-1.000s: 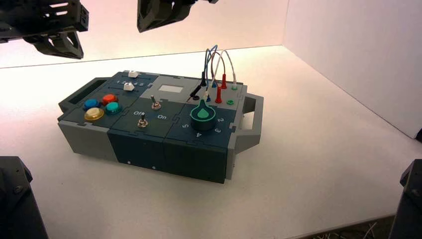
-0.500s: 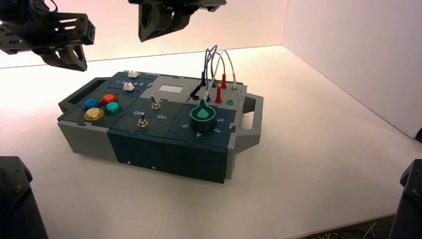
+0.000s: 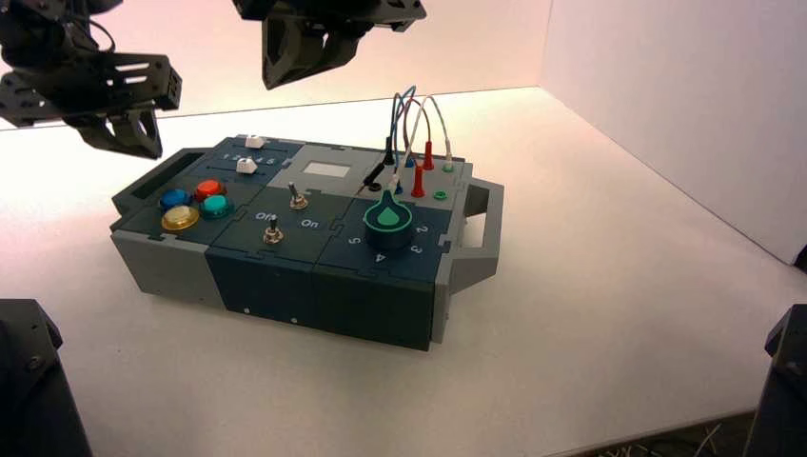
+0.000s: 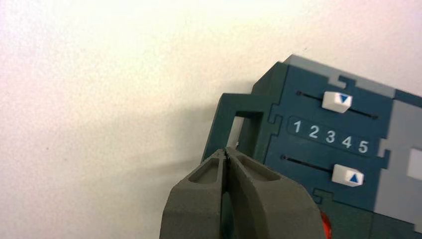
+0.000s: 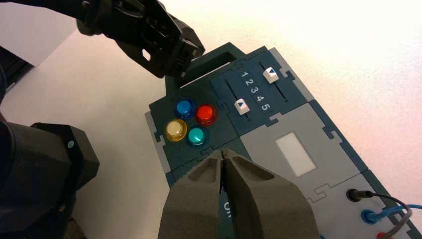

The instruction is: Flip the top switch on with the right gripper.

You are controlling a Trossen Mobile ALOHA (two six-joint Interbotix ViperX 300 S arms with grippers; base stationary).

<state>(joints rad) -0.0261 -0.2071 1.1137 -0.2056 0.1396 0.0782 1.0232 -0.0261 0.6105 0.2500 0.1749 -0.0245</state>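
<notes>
High view shows the top switch [image 3: 298,200] as a tiny toggle with a slim bright silver lever on a silver nut, set in the dark blue middle panel of the box [image 3: 285,276], just behind the "Off" and "On" lettering. Closer to the front edge stands a second toggle [image 3: 272,231] with a darker, black-tipped lever. To the left sit four round buttons: blue [image 3: 173,199], red [image 3: 208,188], teal [image 3: 216,205] and yellow [image 3: 180,218]. Behind them are two white slider knobs [image 3: 246,165]. To the right are a teal knob [image 3: 387,217] and a cluster of wires [image 3: 414,119] plugged into sockets.

Well above the box's rear edge hangs the right gripper [image 3: 285,71], its fingers pressed together at the tips, holding nothing; nothing lies between it and the switch below. Off the box's left rear corner, over the handle, hovers the left gripper [image 3: 128,133], also clenched with its tips touching.
</notes>
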